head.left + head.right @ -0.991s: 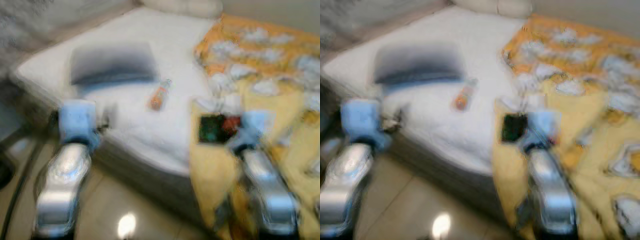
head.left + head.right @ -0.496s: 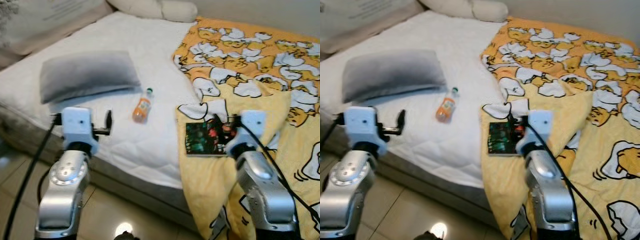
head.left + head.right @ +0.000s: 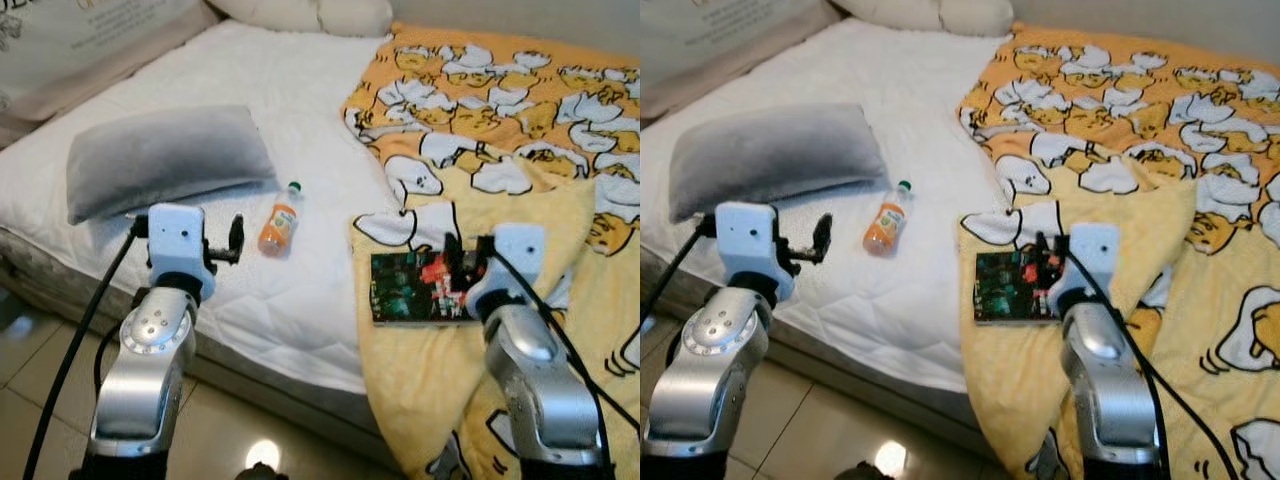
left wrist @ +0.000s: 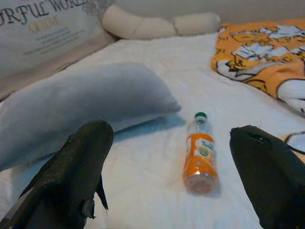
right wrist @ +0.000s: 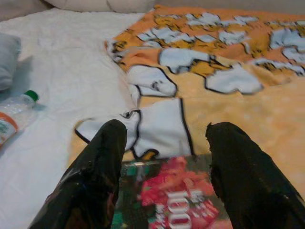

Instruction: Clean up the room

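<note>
Left wrist view has the left tool [image 4: 167, 176] wide open and empty at the near edge of the bed [image 3: 300, 300], aimed at the orange bottle [image 4: 200, 155] lying just beyond, beside the grey pillow [image 3: 165, 155]. Right tool [image 5: 164, 176], also open and empty, hovers over a book [image 3: 415, 290] on the yellow blanket [image 3: 520, 150]. Bottle looks light, smooth, probably rolls, so I'd grab mid-body across the label.

Both arms forward, left pincer [image 4: 167, 176] and right pincer [image 5: 164, 179] spread.

the book [image 5: 171, 202] cover shows "100"; a pillow [image 4: 43, 33] reads "world"
</note>
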`<state>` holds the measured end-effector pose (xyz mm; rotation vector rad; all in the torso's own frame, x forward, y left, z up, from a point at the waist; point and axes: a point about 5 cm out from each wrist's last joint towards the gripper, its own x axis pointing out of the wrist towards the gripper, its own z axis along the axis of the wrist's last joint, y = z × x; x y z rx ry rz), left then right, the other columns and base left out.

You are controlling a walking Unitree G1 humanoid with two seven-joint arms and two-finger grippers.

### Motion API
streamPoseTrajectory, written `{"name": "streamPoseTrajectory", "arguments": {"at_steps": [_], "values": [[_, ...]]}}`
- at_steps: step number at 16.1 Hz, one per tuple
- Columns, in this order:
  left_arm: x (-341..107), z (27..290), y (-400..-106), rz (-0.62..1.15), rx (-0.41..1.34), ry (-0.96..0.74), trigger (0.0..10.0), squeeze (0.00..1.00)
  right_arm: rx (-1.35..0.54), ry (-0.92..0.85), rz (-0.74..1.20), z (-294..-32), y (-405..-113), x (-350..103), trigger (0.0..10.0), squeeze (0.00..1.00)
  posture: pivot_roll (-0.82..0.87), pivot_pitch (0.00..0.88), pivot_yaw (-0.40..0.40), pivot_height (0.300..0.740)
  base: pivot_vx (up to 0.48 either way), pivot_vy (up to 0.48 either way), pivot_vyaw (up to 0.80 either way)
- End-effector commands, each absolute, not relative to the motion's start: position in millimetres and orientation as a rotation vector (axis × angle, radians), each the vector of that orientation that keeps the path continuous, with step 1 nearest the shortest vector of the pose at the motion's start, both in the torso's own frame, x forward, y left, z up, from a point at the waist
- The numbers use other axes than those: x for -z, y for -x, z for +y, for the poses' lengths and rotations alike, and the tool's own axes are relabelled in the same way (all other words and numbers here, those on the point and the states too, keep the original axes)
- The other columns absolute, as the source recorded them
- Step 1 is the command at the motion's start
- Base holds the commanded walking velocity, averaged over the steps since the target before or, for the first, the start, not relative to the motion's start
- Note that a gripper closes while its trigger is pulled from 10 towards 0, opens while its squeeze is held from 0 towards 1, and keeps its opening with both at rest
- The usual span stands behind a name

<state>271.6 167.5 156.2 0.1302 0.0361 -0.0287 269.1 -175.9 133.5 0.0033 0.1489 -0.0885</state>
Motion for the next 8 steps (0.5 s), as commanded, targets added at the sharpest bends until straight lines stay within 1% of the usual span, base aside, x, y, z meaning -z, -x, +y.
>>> {"name": "streamPoseTrajectory", "arguments": {"at_steps": [1, 2, 3, 5, 7, 8], "values": [[-155.0, 166.5, -269.2, 0.042, 0.035, -0.133, 10.0, 1.00, 0.116, -0.009, 0.164, -180.4, -269.0, -132.2, 10.0, 0.00, -0.03, 0.039, 0.032, 0.740, 0.000, 0.398, 0.00], [-155.0, 166.8, -268.9, 0.042, 0.031, -0.135, 10.0, 1.00, 0.122, 0.001, 0.157, -181.0, -268.9, -132.9, 10.0, 0.00, -0.03, 0.039, 0.032, 0.740, 0.000, 0.398, 0.00], [-154.7, 168.1, -268.5, 0.044, 0.025, -0.138, 10.0, 1.00, 0.117, 0.004, 0.158, -178.7, -267.3, -131.6, 10.0, 0.00, -0.03, 0.036, 0.026, 0.740, 0.000, 0.416, -0.77], [-154.6, 170.9, -267.4, 0.045, 0.016, -0.142, 10.0, 1.00, 0.079, -0.052, 0.183, -171.7, -263.5, -127.0, 10.0, 0.00, -0.03, 0.029, 0.021, 0.740, 0.000, 0.368, -0.78], [-154.4, 172.4, -267.5, 0.047, 0.009, -0.143, 10.0, 1.00, 0.087, -0.036, 0.181, -171.2, -263.5, -127.0, 10.0, 0.00, -0.03, 0.025, 0.022, 0.740, 0.000, 0.368, -0.78], [-154.3, 173.4, -267.9, 0.047, 0.007, -0.145, 10.0, 1.00, 0.092, -0.026, 0.182, -171.5, -264.3, -126.7, 10.0, 0.00, -0.03, 0.022, 0.021, 0.740, 0.000, 0.368, -0.54]]}}
